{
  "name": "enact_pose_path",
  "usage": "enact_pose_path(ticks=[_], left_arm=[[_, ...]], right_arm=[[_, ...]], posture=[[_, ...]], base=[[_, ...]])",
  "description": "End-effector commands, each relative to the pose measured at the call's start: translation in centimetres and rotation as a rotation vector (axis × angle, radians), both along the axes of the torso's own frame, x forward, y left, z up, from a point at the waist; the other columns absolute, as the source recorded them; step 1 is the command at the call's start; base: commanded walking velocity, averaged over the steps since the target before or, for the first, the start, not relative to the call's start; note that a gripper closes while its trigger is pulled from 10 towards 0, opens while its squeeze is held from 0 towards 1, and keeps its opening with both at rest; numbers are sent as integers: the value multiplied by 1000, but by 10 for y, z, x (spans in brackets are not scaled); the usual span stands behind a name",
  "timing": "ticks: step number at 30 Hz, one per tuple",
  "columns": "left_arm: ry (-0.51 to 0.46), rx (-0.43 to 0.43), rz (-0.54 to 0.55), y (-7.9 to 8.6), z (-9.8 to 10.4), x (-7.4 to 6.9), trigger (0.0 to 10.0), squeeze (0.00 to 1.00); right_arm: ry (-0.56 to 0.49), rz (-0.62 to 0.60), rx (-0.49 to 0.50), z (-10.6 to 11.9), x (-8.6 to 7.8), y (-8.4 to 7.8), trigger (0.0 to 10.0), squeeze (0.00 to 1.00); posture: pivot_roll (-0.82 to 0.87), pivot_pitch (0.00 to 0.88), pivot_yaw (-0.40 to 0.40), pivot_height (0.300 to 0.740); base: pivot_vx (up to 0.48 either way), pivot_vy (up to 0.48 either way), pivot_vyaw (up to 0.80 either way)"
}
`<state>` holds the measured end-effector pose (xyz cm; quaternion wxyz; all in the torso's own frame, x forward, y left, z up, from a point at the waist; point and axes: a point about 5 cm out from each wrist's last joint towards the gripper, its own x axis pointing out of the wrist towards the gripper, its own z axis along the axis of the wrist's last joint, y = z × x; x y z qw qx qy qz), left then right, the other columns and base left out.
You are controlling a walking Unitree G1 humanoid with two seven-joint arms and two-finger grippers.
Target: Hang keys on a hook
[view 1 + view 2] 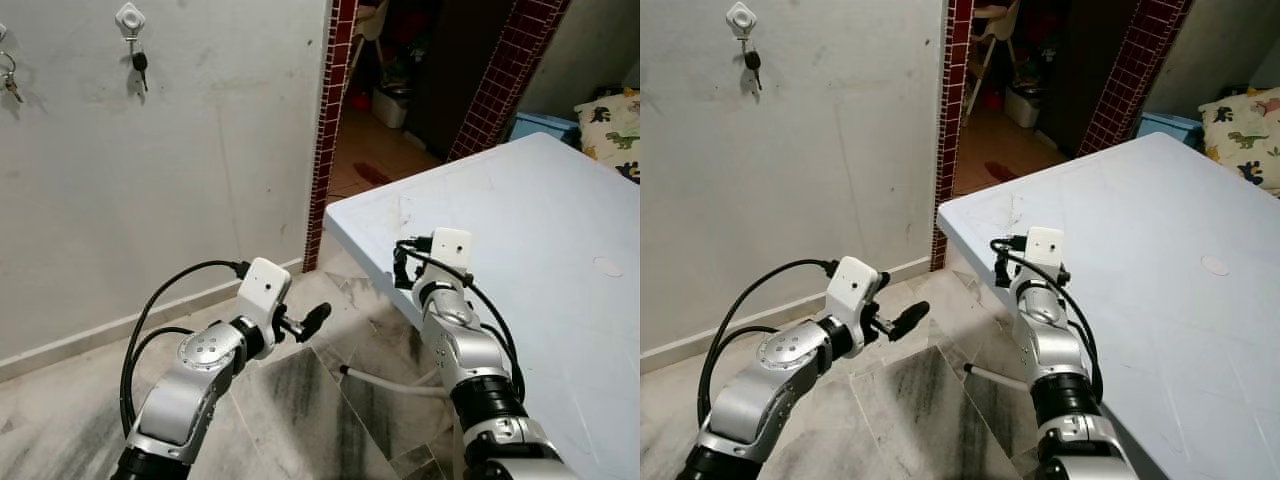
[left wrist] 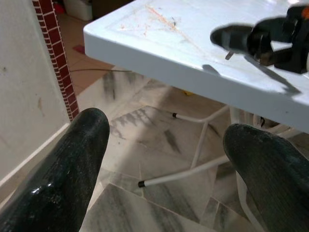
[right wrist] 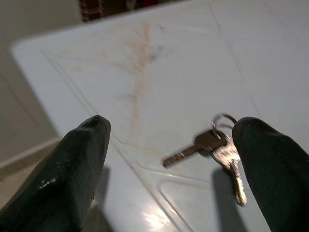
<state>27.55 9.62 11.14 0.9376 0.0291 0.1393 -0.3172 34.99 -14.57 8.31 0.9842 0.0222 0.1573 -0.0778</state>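
On white table [image 3: 159,53] near its corner: keys [image 3: 215,150] lying flat, one dark brown and one silvery on a small ring, sitting between spread fingers of right gripper [image 3: 174,159], fingers [image 3: 67,169] gaping wide and gripping nothing, one tip just beside ring. Left gripper [image 2: 164,164] hovering over grey marble floor [image 1: 300,400], likewise wide apart and empty. Showing on pale wall [image 1: 180,150]: white hook [image 1: 130,20] carrying dark key [image 1: 140,65]; red-tiled doorway [image 1: 335,120] standing beside.
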Motion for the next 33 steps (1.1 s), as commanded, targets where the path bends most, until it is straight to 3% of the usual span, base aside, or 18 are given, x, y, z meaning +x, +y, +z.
enact_pose_path(ticks=[1, 13, 15, 16, 17, 18, 19, 27, 33], left_arm=[[-32, -1, -7, -5, 6, 4, 10000, 0], [-56, -2, -13, -5, 13, 11, 10000, 0], [-55, -4, -12, -5, 12, 10, 10000, 0], [-53, -7, -13, -6, 12, 10, 10000, 0], [-51, -12, -17, -7, 13, 10, 10000, 0], [-51, -13, -20, -8, 13, 9, 10000, 0], [-56, -25, -39, -9, 15, 9, 10000, 0], [-72, -34, -70, -10, 22, 13, 10000, 0], [-76, -37, -81, -14, 23, 13, 10000, 0]], right_arm=[[16, -44, -18, 1, 3, -10, 10000, 0], [43, -117, -32, -5, 7, -31, 10000, 0], [70, -113, 16, -11, 5, -31, 10000, 0], [83, -108, 40, -13, 4, -30, 5804, 0], [99, -113, 64, -16, 3, -29, 706, 0], [98, -120, 82, -17, 3, -30, 706, 0], [82, -119, 116, -16, 4, -29, 0, 0], [79, -103, 275, -20, 4, -19, 0, 0], [89, -106, 293, -24, 2, -20, 0, 0]], posture=[[164, 0, -110, 740], [162, 0, -102, 740], [162, 0, -98, 740], [162, 0, -98, 740], [162, 0, -98, 740], [168, 2, -90, 740], [171, 3, -87, 740], [181, 17, -75, 740], [176, 17, -70, 740]], base=[[0, 0, 0], [0, 0, 0], [0, 0, 0], [0, 0, 0], [0, 0, 0], [0, 0, 0], [0, 0, 0], [0, 0, 0], [0, 0, 0]])
